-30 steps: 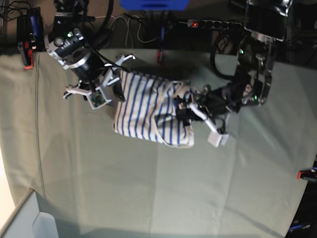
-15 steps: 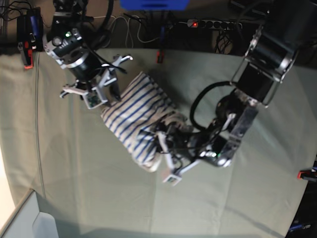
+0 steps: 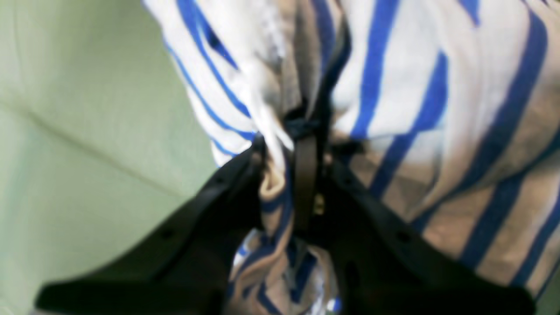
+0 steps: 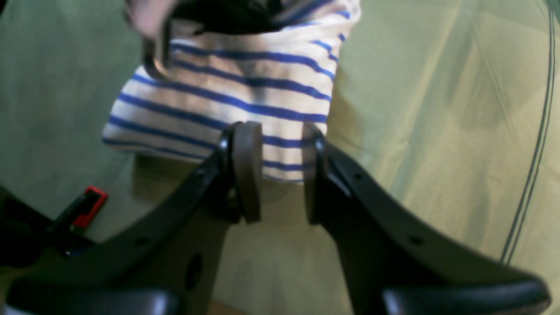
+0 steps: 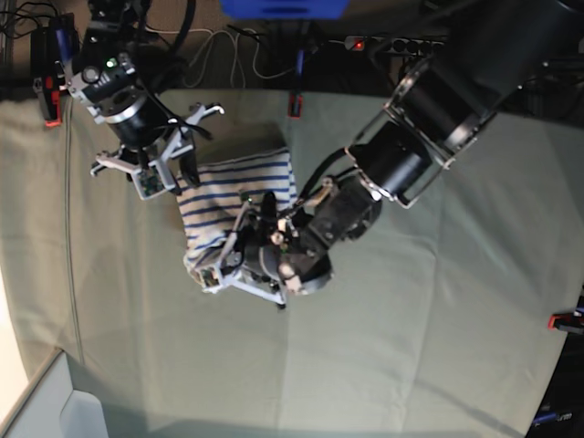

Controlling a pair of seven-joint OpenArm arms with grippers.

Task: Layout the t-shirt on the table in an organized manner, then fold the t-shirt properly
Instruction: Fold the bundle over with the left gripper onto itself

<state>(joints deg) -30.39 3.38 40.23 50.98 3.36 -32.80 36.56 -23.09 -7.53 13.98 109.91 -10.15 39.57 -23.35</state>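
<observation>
Since a second ago the left gripper (image 5: pixel 239 265) has hauled the t-shirt (image 5: pixel 233 196) toward the right gripper; its wrist view shows jaws pinching bunched fabric, the right wrist view shows the right gripper (image 4: pixel 280 175) open over the hem, so spread gently.

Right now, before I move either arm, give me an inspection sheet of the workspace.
Surface: table covered in pale green creased cloth.
Job's things: t-shirt bunched, not laid out flat.
Clutter: nothing seen on the cloth.
Grippers: left gripper shut on a gathered fold of shirt; right gripper open, fingers over the shirt's edge, gripping nothing.
Cables: white and black leads and a power strip behind the far edge.
Surroundings: red clamps at the table's edges.
</observation>
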